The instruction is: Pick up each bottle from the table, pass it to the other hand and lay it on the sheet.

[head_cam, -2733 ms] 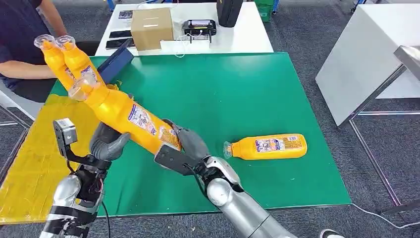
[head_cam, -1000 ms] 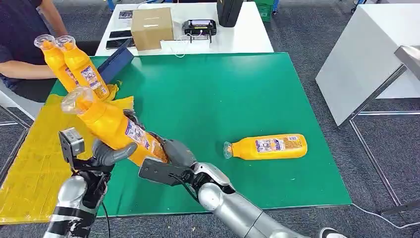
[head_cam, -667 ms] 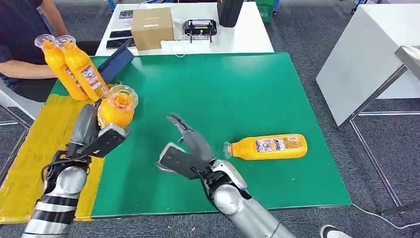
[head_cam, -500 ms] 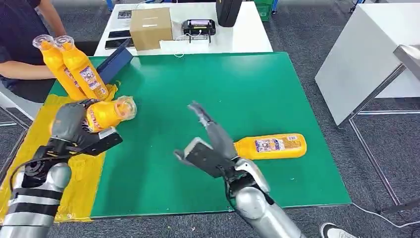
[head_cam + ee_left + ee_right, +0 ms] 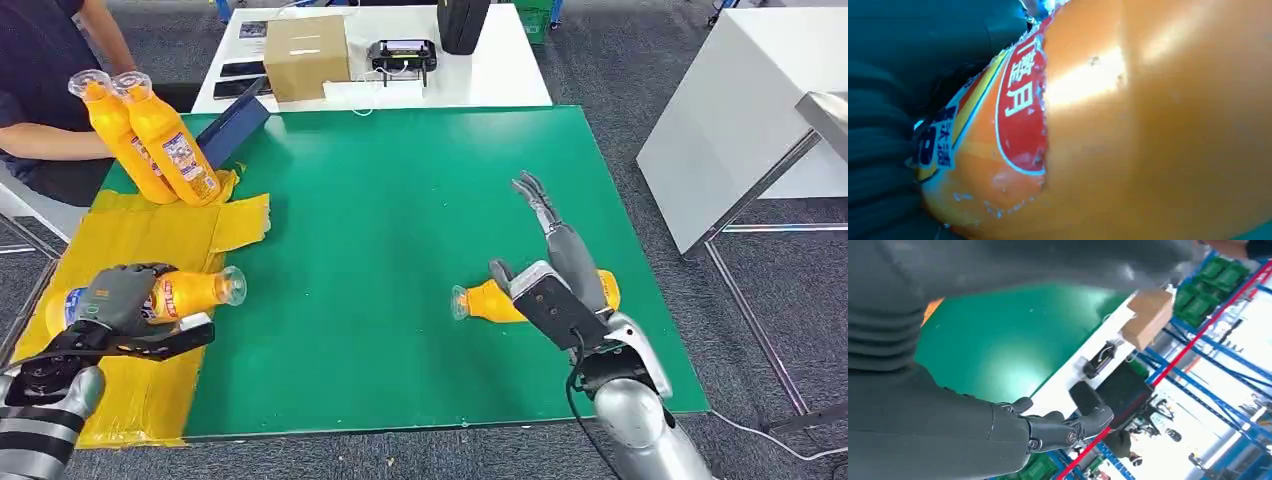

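The left hand (image 5: 120,298) sits at the 8 o'clock position of the head view, over the yellow sheet (image 5: 150,235), with its fingers wrapped around the body of an orange bottle (image 5: 185,291). This held bottle lies roughly horizontal, its clear cap pointing toward 3 o'clock and reaching just past the sheet's edge toward the green mat (image 5: 400,190); whether the bottle rests on the sheet or is held slightly above it cannot be determined. In the left wrist view the same bottle appears at close range, with its red and yellow label (image 5: 1020,107) turned toward the camera and the dark fingers (image 5: 923,45) pressed against it. The right hand (image 5: 560,260) is at the 4 o'clock position, empty, with fingers extended and spread, pointing toward 12 o'clock. It is positioned over a second bottle (image 5: 485,300) that lies on its side on the mat, cap toward 9 o'clock; contact between hand and bottle cannot be confirmed. The right wrist view shows the fingers (image 5: 1063,427) apart with nothing between them. Two further bottles (image 5: 150,135) lean side by side at the 10 o'clock corner, bases at the far end of the sheet. A person's arm (image 5: 55,140) is just beside them. A cardboard box (image 5: 305,55) stands on the white table (image 5: 500,70) at 12 o'clock.
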Robot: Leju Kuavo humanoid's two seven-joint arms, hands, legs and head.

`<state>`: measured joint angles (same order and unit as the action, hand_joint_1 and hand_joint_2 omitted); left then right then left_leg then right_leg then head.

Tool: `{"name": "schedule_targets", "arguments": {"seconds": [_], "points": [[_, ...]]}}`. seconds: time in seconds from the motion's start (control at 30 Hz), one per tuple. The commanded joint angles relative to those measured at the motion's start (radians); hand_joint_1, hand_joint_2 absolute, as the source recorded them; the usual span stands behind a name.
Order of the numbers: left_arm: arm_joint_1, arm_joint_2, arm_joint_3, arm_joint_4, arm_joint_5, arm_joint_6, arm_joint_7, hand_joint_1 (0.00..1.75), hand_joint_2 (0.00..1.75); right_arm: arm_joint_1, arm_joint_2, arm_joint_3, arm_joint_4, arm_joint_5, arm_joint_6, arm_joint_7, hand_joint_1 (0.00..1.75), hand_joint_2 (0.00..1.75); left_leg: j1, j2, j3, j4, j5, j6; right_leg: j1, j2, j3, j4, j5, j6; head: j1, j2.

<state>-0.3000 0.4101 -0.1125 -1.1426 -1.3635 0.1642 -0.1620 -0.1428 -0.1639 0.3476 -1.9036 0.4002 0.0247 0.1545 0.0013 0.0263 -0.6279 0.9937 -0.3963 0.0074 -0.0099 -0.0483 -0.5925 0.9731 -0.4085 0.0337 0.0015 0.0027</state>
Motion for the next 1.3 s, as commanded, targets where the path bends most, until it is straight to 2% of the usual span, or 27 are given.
{"name": "schedule_targets", "arguments": {"seconds": [0.03, 0.17, 0.23, 0.33, 0.37, 0.4, 0.43, 0.53, 0.57, 0.6, 0.7, 0.83, 1.17, 1.3], "points": [[-0.013, -0.024, -0.097, 0.122, 0.097, -0.053, -0.083, 1.75, 1.75, -0.02, -0.097, -0.054, 0.062, -0.013, 0.06, 0.02, 0.0, 1.75, 0.0, -0.003, 0.005, -0.001, -0.001, 0.0, -0.001, 0.002, 0.006, -0.001, -0.002, 0.0, 0.0, 0.0], [-0.012, -0.018, -0.099, 0.113, 0.113, -0.057, -0.085, 1.75, 1.75, -0.02, -0.093, -0.049, 0.057, -0.011, 0.062, 0.022, 0.0, 1.75, 0.0, -0.002, 0.003, -0.001, -0.001, 0.0, -0.001, 0.002, 0.004, -0.001, -0.001, 0.0, 0.0, 0.0], [0.005, -0.048, -0.105, 0.078, 0.2, -0.076, -0.137, 1.75, 1.75, -0.013, -0.12, -0.034, 0.096, 0.04, 0.093, 0.053, 0.0, 1.75, 0.0, -0.002, 0.006, -0.001, -0.002, -0.001, -0.001, 0.003, 0.007, -0.001, -0.002, -0.001, 0.0, 0.0], [-0.001, -0.072, -0.152, 0.052, 0.259, -0.131, -0.144, 1.75, 1.75, -0.013, -0.138, -0.028, 0.188, 0.072, 0.118, 0.057, 0.0, 1.75, 0.0, -0.004, 0.005, -0.002, -0.001, 0.0, -0.001, 0.0, 0.006, -0.002, -0.001, 0.0, 0.0, 0.0], [-0.018, -0.071, -0.176, 0.064, 0.286, -0.159, -0.14, 0.47, 1.75, -0.022, -0.137, -0.032, 0.227, 0.075, 0.123, 0.043, 0.0, 1.75, 0.0, -0.006, 0.008, -0.002, -0.001, 0.0, -0.001, -0.001, 0.01, -0.003, -0.002, 0.0, 0.0, 0.0], [-0.028, -0.087, -0.166, 0.081, 0.325, -0.184, -0.123, 0.0, 0.0, -0.028, -0.141, -0.034, 0.247, 0.092, 0.121, 0.039, 0.0, 0.0, 0.0, -0.005, 0.006, -0.002, 0.0, 0.0, -0.001, -0.001, 0.008, -0.003, -0.001, 0.0, 0.0, 0.0], [-0.041, -0.096, -0.185, 0.091, 0.333, -0.181, -0.109, 0.0, 0.0, -0.037, -0.144, -0.033, 0.273, 0.138, 0.118, 0.032, 0.0, 0.0, 0.0, -0.006, 0.005, -0.002, 0.0, 0.0, -0.001, -0.003, 0.007, -0.002, -0.001, 0.0, 0.0, 0.0], [-0.046, -0.099, -0.187, 0.095, 0.346, -0.182, -0.111, 0.0, 0.0, -0.046, -0.148, -0.029, 0.291, 0.153, 0.125, 0.03, 0.0, 0.0, 0.0, -0.007, 0.006, -0.001, -0.001, 0.0, -0.001, -0.002, 0.009, -0.002, -0.001, 0.0, 0.0, 0.0], [-0.049, -0.096, -0.186, 0.098, 0.356, -0.182, -0.114, 0.0, 0.0, -0.055, -0.148, -0.027, 0.305, 0.159, 0.132, 0.028, 0.0, 1.75, 0.0, -0.005, 0.004, -0.001, 0.0, 0.001, -0.001, -0.002, 0.007, -0.002, -0.001, 0.0, 0.0, 0.0], [-0.053, -0.099, -0.182, 0.102, 0.368, -0.178, -0.113, 0.0, 0.0, -0.069, -0.164, -0.011, 0.324, 0.178, 0.158, 0.036, 0.0, 1.75, 0.0, -0.005, 0.007, -0.001, -0.001, 0.0, -0.001, 0.002, 0.009, -0.002, -0.001, 0.0, 0.0, 0.0], [-0.088, -0.107, -0.184, 0.128, 0.398, -0.177, -0.105, 0.0, 0.0, -0.13, -0.2, 0.02, 0.456, 0.222, 0.229, 0.064, 0.0, 1.75, 0.0, -0.006, 0.005, 0.0, -0.001, 0.0, -0.001, -0.001, 0.007, -0.002, -0.001, 0.0, 0.0, 0.0], [-0.147, -0.103, -0.195, 0.166, 0.455, -0.194, -0.141, 0.0, 0.0, -0.179, -0.258, 0.037, 0.626, 0.195, 0.285, -0.007, 0.0, 1.75, 0.0, -0.009, 0.007, -0.001, 0.0, 0.0, 0.0, -0.001, 0.01, -0.002, -0.001, 0.0, 0.0, 0.0], [-0.177, -0.098, -0.212, 0.164, 0.483, -0.183, -0.145, 0.0, 0.0, -0.215, -0.328, 0.049, 0.728, 0.243, 0.305, -0.058, 0.0, 1.75, -0.001, -0.007, 0.003, 0.0, 0.0, 0.001, -0.001, -0.002, 0.005, -0.001, 0.0, 0.001, 0.0, 0.0], [-0.173, -0.155, -0.14, 0.14, 0.603, -0.188, -0.162, 0.0, 0.0, -0.214, -0.372, 0.066, 0.757, 0.279, 0.322, -0.088, 0.0, 1.75, 0.0, -0.009, 0.004, 0.001, -0.001, 0.001, -0.001, -0.001, 0.008, -0.001, -0.001, 0.001, 0.0, 0.0]]}}
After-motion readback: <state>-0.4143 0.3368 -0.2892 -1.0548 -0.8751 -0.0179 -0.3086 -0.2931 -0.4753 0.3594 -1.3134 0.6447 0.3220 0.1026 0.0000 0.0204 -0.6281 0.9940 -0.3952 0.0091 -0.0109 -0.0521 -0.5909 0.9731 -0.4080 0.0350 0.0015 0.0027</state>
